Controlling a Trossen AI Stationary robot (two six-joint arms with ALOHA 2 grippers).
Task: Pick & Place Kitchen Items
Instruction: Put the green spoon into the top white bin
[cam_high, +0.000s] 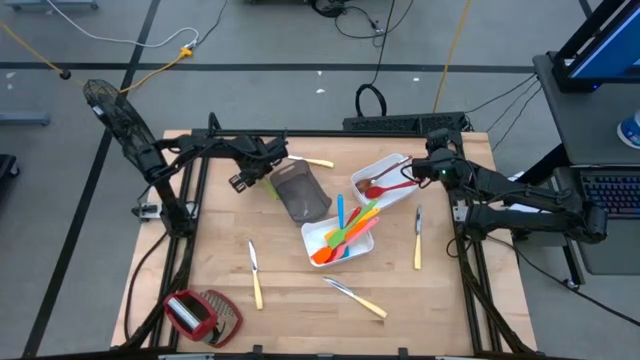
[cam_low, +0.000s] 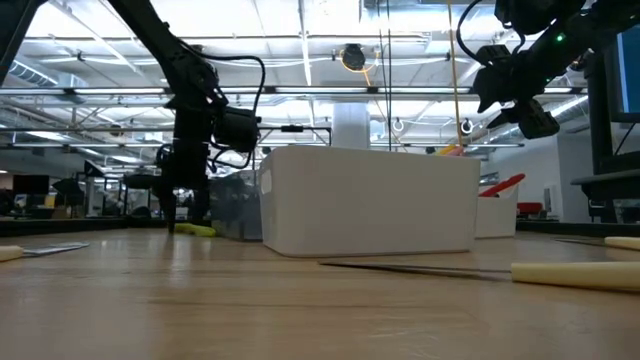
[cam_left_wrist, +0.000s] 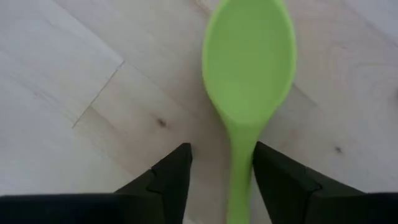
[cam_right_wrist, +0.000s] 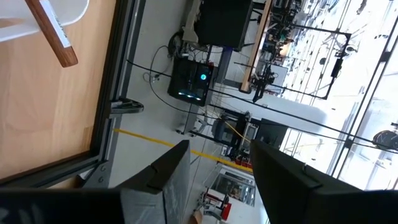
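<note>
A light green spoon (cam_left_wrist: 247, 68) lies flat on the wooden table, next to the grey-brown tray (cam_high: 300, 190). My left gripper (cam_left_wrist: 222, 180) points down over it, open. One finger stands on either side of the spoon's handle (cam_left_wrist: 239, 180), and the handle lies close beside one finger (cam_left_wrist: 280, 183). In the low view the left gripper (cam_low: 180, 212) hangs just above the green spoon (cam_low: 197, 229). My right gripper (cam_high: 425, 170) waits open in the air by the far white tray (cam_high: 392, 165), which holds a red spoon (cam_high: 392, 188) and a wooden one.
A nearer white tray (cam_high: 312, 240) holds several coloured utensils. Pale-handled cutlery lies loose on the table (cam_high: 255, 272), (cam_high: 355, 297), (cam_high: 418, 238), (cam_high: 318, 161). A red-and-wire-mesh tool (cam_high: 200, 315) sits at the near left corner.
</note>
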